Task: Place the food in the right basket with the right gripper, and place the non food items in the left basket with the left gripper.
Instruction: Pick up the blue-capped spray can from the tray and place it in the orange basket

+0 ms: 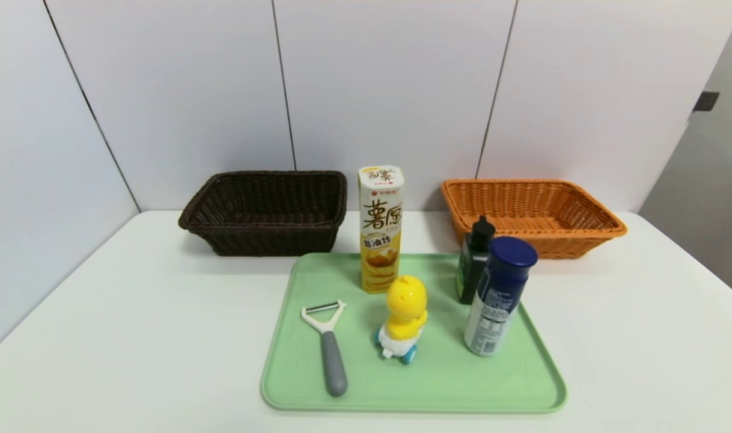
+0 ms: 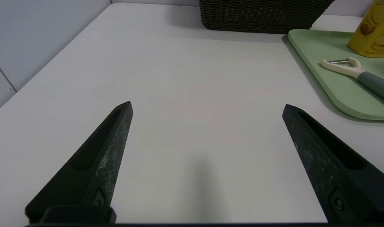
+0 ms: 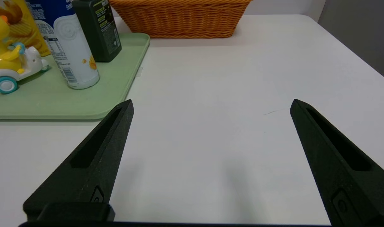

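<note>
As the peeler [image 1: 332, 355] lies lengthwise, blade toward dark basket [image 1: 264, 219], handle nearer

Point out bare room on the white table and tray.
White table: left of the green tray, below the dark wicker basket; and right of the tray. Crowded: tray's right back, where the blue-capped canister nearly hides the black bottle.
</note>
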